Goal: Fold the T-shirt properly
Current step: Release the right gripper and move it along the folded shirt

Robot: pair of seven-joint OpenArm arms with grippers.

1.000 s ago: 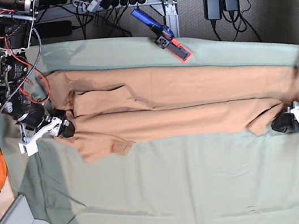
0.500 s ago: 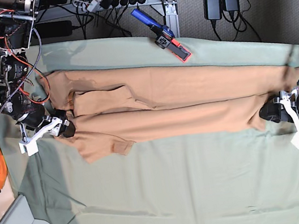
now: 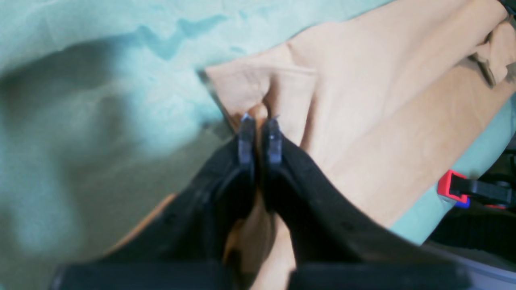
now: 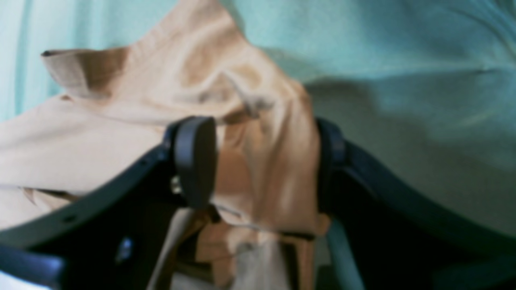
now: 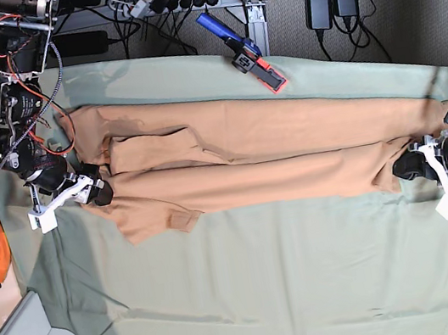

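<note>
In the left wrist view, the left end effector point(image 3: 258, 121) is seen with its jaws together, clamped on a pinch of the T-shirt point(image 3: 383, 121) at its hem edge; tan fabric runs between the fingers and away ahead and to the right of the tips, over the sage green cloth point(image 3: 80, 80). The pinch looks thin, so a firm hold should be confirmed before any lift is begun.

In the right wrist view, the right end effector point(image 4: 262, 161) is seen with its jaws apart, a bunched fold of the T-shirt point(image 4: 262, 153) standing between the fingers but not clamped. This bunch should be closed on squarely, with all layers caught.

In the base view, the T-shirt point(image 5: 273, 151) lies folded lengthwise into a long band on the green cloth point(image 5: 270, 289) covering the desk, one end at each end effector: left end effector point(image 5: 409, 168), right end effector point(image 5: 95, 192). Both ends would best be lifted evenly, so the band is kept taut and the edges aligned.
</note>
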